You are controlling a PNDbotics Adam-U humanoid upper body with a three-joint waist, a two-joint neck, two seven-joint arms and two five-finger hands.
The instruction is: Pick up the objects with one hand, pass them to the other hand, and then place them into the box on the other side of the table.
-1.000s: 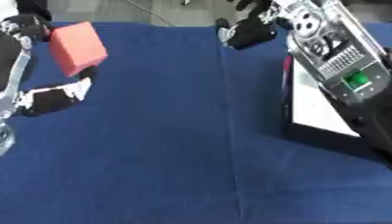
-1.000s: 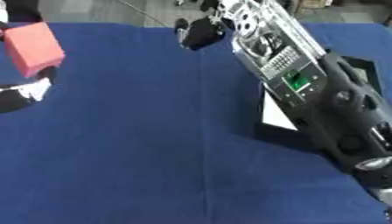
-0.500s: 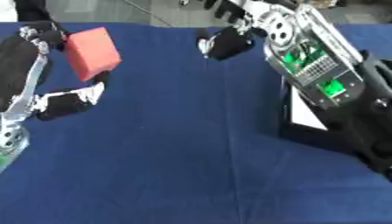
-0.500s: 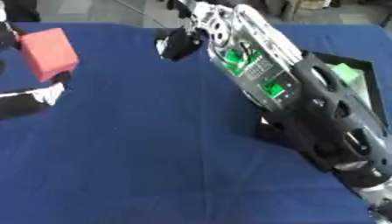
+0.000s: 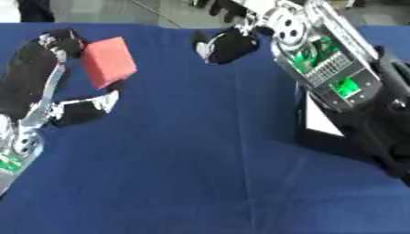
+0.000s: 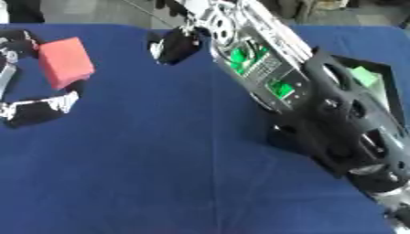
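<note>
The left hand [image 5: 48,82] grips the red block [image 5: 109,61] above the worktop [image 5: 200,173]. The right hand [image 5: 228,43] reaches over, fingers apparently apart. Handover is in hand; next, the hands must meet.

i saw a salmon-red block [image 5: 110,61] against the deep blue tablecloth [image 5: 184,173]. my left hand [image 5: 40,77] was black with silver and white patches; my right hand [image 5: 228,45] was black too, its forearm silver with bright green lights. the box [image 6: 376,82] was black, with something green inside.
</note>
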